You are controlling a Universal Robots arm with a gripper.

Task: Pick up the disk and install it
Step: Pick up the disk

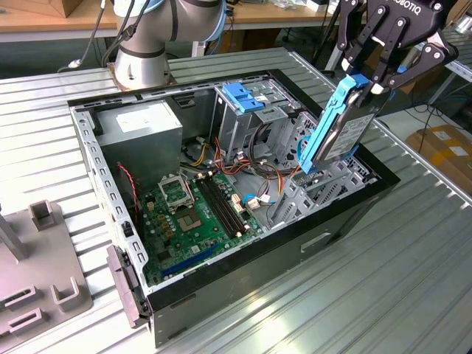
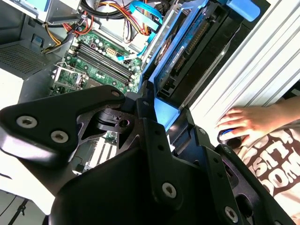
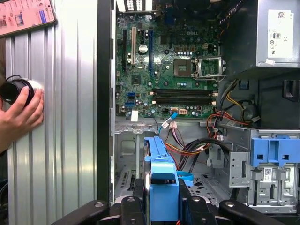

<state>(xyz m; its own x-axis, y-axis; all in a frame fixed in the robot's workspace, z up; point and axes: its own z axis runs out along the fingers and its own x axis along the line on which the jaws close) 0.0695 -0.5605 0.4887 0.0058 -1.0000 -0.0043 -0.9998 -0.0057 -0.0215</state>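
Hand: the hand [image 1: 366, 82] was closed on the blue bracket tab at the top of the disk [image 1: 345, 131], one finger on either side.
Disk: it hung on edge, tilted, above the open computer case [image 1: 243, 280] at the exterior view's right. Its lower end was down at the grey metal bay [image 1: 324, 184]; whether it touched the bay could not be told.
Surroundings: the blue-topped drive cage [image 1: 243, 99] stood just beside the bay, and the motherboard [image 1: 195, 210] lay farther inside. Loose cables [image 3: 197, 147] ran near the bay floor.
Bench: the case sat on the ribbed metal bench [image 1: 369, 295]. A person's own hand [image 3: 21, 115] rested on it, apart from the case.
Step in hand: judged to be seating the disk in the bay.
Doing it well: the bracket's rails likely needed lining up with the bay's walls, with the tilt taken out before any push. The cables probably had to stay out from under the disk so it could seat flat.
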